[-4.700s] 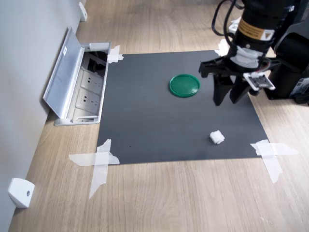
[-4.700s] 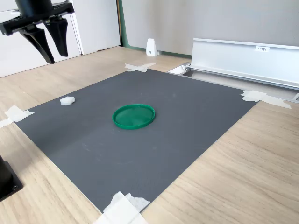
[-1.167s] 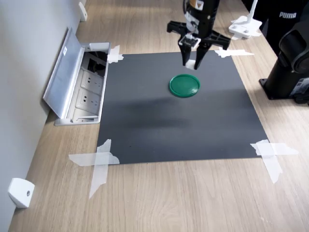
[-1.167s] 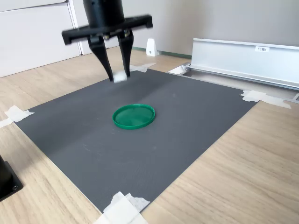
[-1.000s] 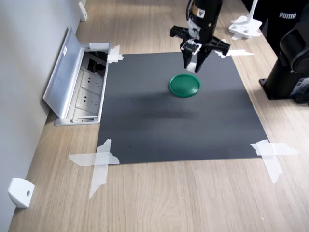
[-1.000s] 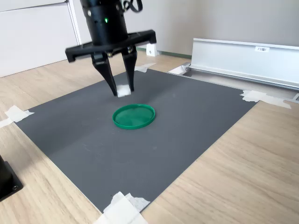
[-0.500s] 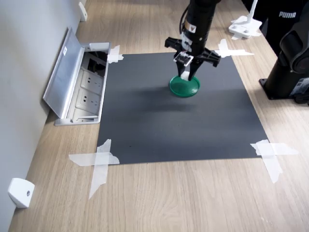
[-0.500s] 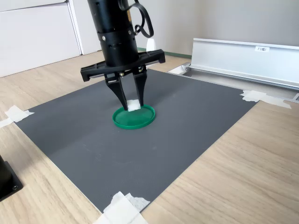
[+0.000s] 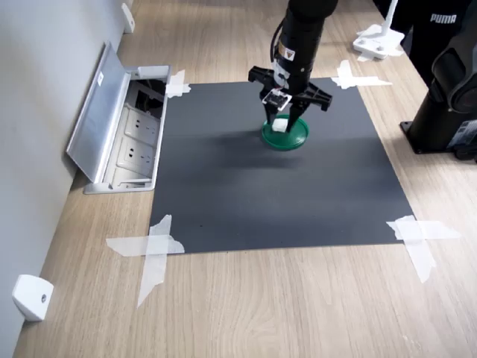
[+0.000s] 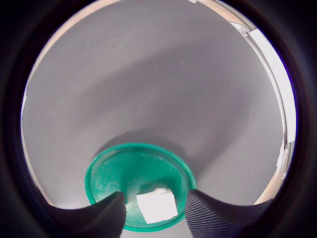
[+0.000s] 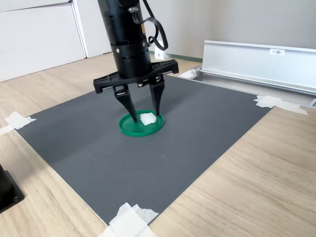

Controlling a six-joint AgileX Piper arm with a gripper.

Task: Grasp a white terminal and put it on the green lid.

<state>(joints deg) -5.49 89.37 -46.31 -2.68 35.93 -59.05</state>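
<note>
The green lid [image 9: 296, 139] lies on the dark grey mat [image 9: 276, 194] and shows in both exterior views. The white terminal [image 9: 280, 124] rests flat on the lid, near its rim. My gripper [image 9: 282, 129] points straight down over the lid, one finger on each side of the terminal. In the second exterior view the gripper [image 11: 145, 119] is open, with small gaps between its fingertips and the terminal [image 11: 147, 118] on the lid [image 11: 132, 130]. The wrist view shows the terminal [image 10: 157, 207] on the lid [image 10: 119, 173], clear of both fingers [image 10: 106, 214].
White tape [image 9: 153, 250] holds the mat's corners to the wooden table. An open table socket box [image 9: 130, 138] with a raised metal cover stands at the first exterior view's left. A black arm base [image 9: 447, 104] is at its right, a white wedge block [image 9: 30, 297] at its lower left.
The gripper came down from above the mat's far side onto the lid with the terminal in it. Its fingers have now spread, and the terminal lies free on the lid.
</note>
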